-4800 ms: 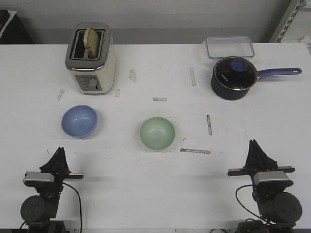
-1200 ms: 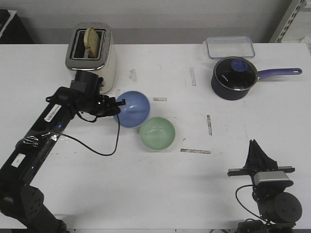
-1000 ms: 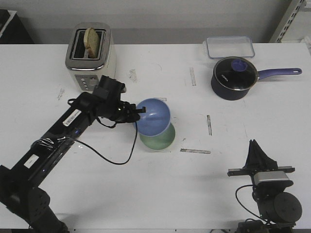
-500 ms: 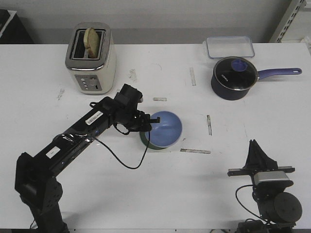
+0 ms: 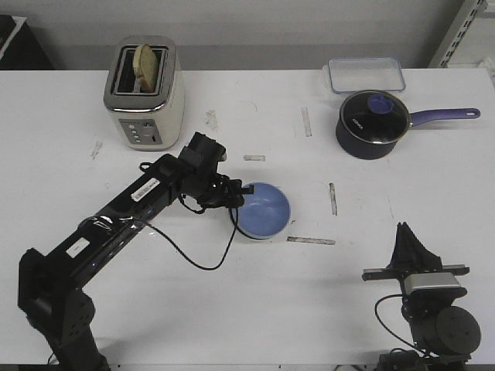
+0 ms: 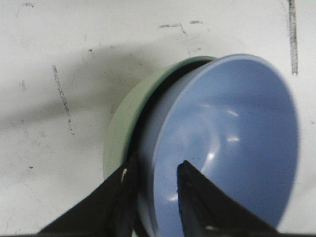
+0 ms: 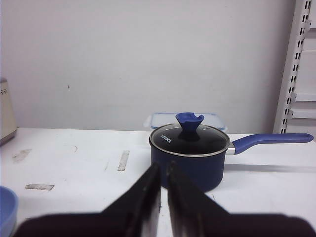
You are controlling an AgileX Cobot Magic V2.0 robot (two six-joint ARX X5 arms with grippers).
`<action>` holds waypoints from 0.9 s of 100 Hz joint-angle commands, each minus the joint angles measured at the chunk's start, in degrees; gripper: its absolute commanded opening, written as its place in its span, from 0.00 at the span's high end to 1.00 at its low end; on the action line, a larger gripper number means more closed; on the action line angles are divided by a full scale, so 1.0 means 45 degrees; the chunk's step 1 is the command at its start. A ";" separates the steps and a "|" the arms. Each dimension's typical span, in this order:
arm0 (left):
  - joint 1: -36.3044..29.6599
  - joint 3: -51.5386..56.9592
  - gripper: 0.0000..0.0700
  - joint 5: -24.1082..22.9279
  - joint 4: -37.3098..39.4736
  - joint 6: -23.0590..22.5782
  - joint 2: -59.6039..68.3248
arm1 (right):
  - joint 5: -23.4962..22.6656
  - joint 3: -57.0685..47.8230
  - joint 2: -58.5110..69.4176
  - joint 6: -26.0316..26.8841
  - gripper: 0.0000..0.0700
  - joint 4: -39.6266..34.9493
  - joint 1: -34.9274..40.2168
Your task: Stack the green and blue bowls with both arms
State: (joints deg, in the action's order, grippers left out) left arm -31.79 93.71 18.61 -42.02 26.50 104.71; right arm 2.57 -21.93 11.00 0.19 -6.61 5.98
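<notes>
- Blue bowl, front view: it sits mid-table inside the green one, which is almost wholly hidden under it (only a dark sliver shows at its near-left edge). The left gripper, part open, straddles the blue bowl's left rim, the arm reaching in from the left. The right gripper is parked at the near right edge, well apart from both bowls, fingers pressed together on nothing. A toaster and a saucepan stand at the far side, clear of the work.
- Left wrist view: the blue bowl is tilted in the green bowl, its rim raised above the green rim on the side nearest the fingers, with a dark gap between the two. One finger is inside the blue bowl, the other outside its wall, no longer clamped on the rim.
- Risk, as I judge it: letting go while the bowl is this cocked could leave it rocking or sitting crooked; pulling back before the fingers have fully spread could drag the rim and tip or shift both bowls.
- Right wrist view: the right gripper points toward the saucepan; a sliver of the blue bowl shows at the frame edge, far from its closed fingers.
</notes>
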 commanded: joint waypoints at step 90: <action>0.1141 -0.9010 0.99 -0.1632 1.0729 -0.6086 -0.7645 | 0.0000 -0.0058 -0.0019 -0.0058 0.98 0.0126 0.0010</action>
State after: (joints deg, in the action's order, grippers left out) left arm -26.96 56.86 14.15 0.51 1.06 72.84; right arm 2.57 -21.93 11.00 0.21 -6.61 5.98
